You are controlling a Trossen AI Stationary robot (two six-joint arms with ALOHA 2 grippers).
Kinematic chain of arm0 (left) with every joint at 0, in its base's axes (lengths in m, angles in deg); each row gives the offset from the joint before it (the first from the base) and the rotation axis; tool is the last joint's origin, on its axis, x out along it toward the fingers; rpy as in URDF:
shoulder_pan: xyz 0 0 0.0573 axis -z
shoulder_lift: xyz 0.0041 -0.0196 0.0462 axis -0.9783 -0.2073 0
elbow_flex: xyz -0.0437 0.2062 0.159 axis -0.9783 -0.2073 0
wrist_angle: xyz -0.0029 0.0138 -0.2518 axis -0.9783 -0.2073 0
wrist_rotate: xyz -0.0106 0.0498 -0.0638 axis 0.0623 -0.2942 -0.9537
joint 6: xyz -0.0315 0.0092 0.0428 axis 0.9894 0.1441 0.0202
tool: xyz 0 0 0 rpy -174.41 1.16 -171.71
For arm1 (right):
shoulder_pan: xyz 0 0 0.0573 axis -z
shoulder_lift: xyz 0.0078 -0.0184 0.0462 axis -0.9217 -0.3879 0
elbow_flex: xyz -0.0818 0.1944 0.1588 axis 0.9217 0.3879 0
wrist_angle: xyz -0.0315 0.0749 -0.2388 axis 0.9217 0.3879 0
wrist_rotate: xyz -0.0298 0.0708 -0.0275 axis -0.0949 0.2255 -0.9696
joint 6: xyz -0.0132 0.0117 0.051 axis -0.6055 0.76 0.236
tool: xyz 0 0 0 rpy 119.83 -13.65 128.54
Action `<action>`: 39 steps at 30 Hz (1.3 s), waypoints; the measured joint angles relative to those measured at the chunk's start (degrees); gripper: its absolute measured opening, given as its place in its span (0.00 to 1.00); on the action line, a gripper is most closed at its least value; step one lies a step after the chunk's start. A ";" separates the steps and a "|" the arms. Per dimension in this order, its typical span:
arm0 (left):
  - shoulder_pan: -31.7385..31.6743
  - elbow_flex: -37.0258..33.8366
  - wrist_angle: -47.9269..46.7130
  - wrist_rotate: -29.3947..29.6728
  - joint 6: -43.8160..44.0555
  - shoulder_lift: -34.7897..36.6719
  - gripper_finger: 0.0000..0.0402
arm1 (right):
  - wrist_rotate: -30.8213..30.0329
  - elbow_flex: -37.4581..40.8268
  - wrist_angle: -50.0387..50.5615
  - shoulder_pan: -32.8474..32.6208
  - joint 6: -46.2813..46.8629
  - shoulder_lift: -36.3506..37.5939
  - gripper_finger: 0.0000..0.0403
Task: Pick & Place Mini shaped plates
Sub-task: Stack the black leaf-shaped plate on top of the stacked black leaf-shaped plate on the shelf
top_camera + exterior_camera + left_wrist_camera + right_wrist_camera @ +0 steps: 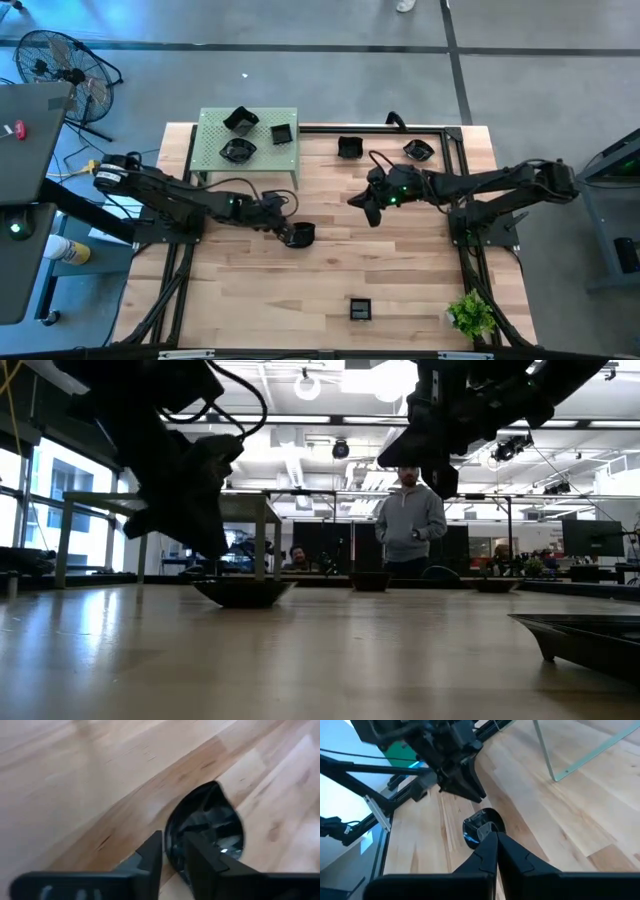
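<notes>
A round black mini plate (210,820) lies flat on its underside on the wooden table (400,270), left of centre (303,235). My left gripper (172,852) is open and low over the plate's near-left rim, one finger on each side of the rim. My right gripper (372,212) hangs shut and empty above the table's middle, to the right of that plate (482,826). Three more black plates (240,120) sit on a green perforated stand (215,140) at the far left. Two others (348,147) (418,150) lie at the far edge, and a square one (360,309) lies near the front. My left gripper straddles the plate's rim (172,845), one finger (200,862) over the hollow and the other (152,852) outside it. The fingers slant down from the table's left. I cannot tell whether either finger touches the rim. The plate stays flat on the table.
A small green plant (470,315) stands at the near right corner. Black frame rails (455,150) run along the table's sides. In the low view a person (410,525) stands beyond the far edge. Bare wood lies between the grippers and the front.
</notes>
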 joint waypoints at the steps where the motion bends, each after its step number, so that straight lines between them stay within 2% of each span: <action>1: 0.00 -0.04 0.14 0.01 0.01 -0.54 0.22 | 0.01 0.00 -0.06 0.23 -0.02 0.00 0.01; 5: -0.02 -0.01 0.88 -0.51 0.84 -3.14 0.27 | 0.01 0.00 -0.61 0.70 -0.02 0.00 0.00; 15: 0.00 -0.01 5.01 -3.21 1.13 -8.53 0.26 | 0.04 0.00 -1.49 0.84 0.13 0.00 0.01; 18: 0.00 0.05 5.33 -3.18 0.70 -8.42 0.20 | 0.04 0.00 -1.74 0.84 0.13 0.00 0.01; 22: 0.00 0.03 5.93 -3.62 -2.19 -8.42 0.04 | 0.04 0.00 -1.80 0.84 0.15 -0.02 0.01; 24: -0.04 0.05 6.36 -4.72 -3.55 -8.20 0.02 | 0.04 0.00 -1.83 0.84 0.13 -0.02 0.00; 28: -0.03 0.05 5.18 -4.87 -5.43 -6.01 0.02 | 0.04 0.00 -1.87 0.84 0.13 -0.02 0.01; 35: -4.36 0.21 2.40 -8.45 -12.91 4.24 0.00 | 0.03 0.01 -2.09 0.84 -0.16 -0.02 0.00; 39: -7.81 3.13 -4.83 -10.88 -19.71 11.04 0.00 | 0.03 0.01 -2.24 0.84 -0.37 -0.02 0.01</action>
